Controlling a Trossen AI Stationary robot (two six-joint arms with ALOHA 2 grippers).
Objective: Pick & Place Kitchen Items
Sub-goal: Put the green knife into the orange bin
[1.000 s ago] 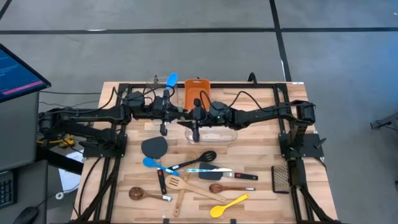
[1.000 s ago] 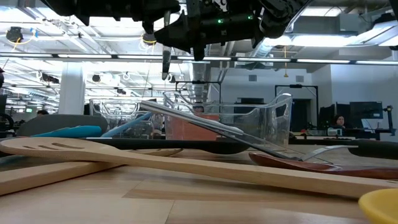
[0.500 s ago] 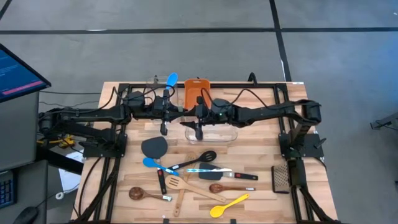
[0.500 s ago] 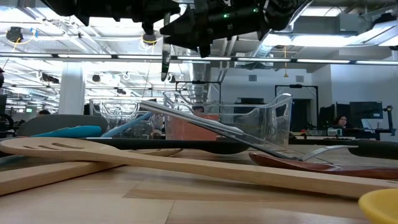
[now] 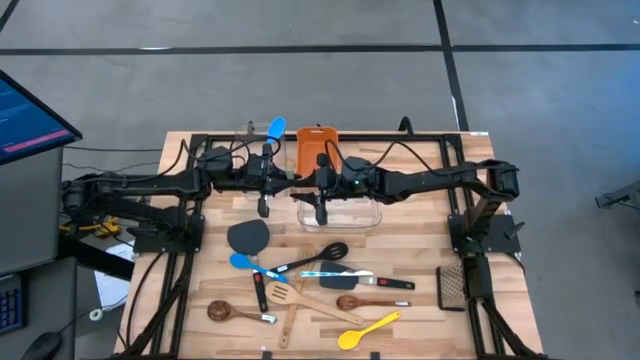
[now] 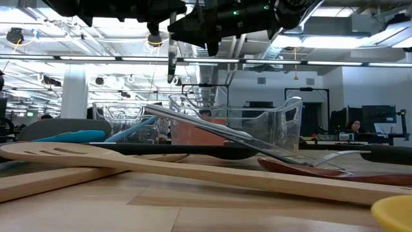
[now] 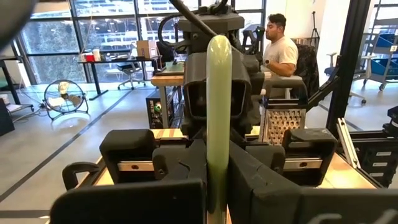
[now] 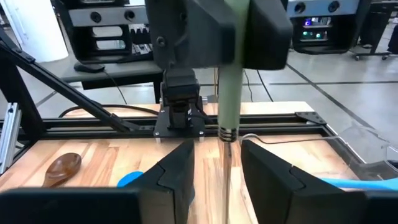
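Note:
My left gripper [image 5: 272, 178] is high over the table's far middle, shut on a utensil with a pale green handle [image 7: 219, 106]. The utensil [image 6: 171, 64] hangs upright. My right gripper [image 8: 216, 163] faces it from the right, level and open. The handle shows in the gap between its fingers, touching neither. The other kitchen items lie on the near half of the table: a black turner [image 5: 248, 237], a blue spoon [image 5: 243, 262], a black ladle [image 5: 322, 254], wooden spoons [image 5: 225, 311] and a yellow spoon [image 5: 367, 328]. My left gripper pinches the pale green handle [image 7: 217, 163] between its two fingers, below the handle's rounded top end. The fingers come level from the table's left and lie across the handle. The utensil hangs upright, clear of the table, its metal ring [image 8: 227, 132] and thin shaft below the hold.
A clear tub [image 5: 345, 213] sits under my right gripper, with an orange bin [image 5: 312, 148] behind it. Another clear tub [image 5: 247, 131] at the far edge holds a leaning blue spoon [image 5: 276, 127]. A grater [image 5: 452, 286] lies near the right arm's base.
My right gripper has risen a little and drawn back slightly toward the table's right edge, away from the held utensil. The left gripper and the utensil have stayed where they were.

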